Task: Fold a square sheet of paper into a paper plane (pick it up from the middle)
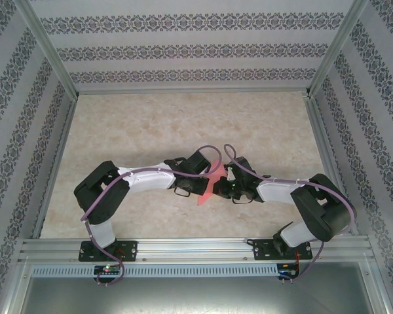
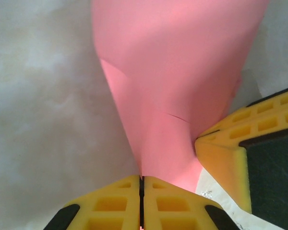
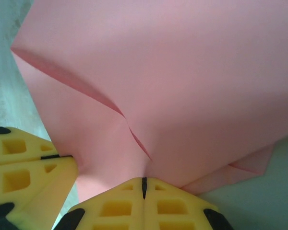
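Observation:
The square sheet of paper is pink-red, creased and folded into layers. It is held up between the two arms over the middle of the table. My left gripper is shut on its lower edge, and the paper fans out above the yellow fingers. My right gripper is shut on the paper too, next to a folded flap. In the top view the left gripper and the right gripper nearly touch. The paper plane is not finished yet.
The beige marbled table spreads out behind the arms, walled by patterned panels and an aluminium frame. The right gripper's yellow finger stands close in the left wrist view. The left gripper's fingers stand close in the right wrist view.

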Tool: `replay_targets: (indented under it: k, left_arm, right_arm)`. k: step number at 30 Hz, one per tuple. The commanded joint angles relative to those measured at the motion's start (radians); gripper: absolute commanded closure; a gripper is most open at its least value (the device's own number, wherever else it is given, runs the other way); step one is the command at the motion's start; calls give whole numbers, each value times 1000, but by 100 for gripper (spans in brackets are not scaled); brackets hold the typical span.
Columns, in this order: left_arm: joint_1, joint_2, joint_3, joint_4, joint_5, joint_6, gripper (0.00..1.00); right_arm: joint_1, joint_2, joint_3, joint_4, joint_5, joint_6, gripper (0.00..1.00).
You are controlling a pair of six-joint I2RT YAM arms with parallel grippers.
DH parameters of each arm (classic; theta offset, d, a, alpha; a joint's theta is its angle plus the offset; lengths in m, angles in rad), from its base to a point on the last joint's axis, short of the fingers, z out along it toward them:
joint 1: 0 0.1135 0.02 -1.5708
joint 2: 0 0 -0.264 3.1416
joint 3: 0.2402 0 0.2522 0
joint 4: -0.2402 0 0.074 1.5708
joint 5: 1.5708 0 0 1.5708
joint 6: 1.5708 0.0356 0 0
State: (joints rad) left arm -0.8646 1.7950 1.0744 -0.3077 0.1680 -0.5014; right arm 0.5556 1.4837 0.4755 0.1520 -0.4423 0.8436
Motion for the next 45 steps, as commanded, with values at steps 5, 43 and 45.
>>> replay_targets:
  k: [5, 43, 45]
  left_arm:
    - [-20, 0, 40, 30, 99, -12, 89]
    - [-19, 61, 26, 127, 241, -67, 89]
    - [-18, 71, 37, 95, 211, -50, 89]
  right_arm:
    - [-13, 26, -26, 26, -10, 17, 100]
    - [-74, 7, -87, 147, -79, 46, 100]
    - [-76, 5, -92, 154, -83, 49, 100]
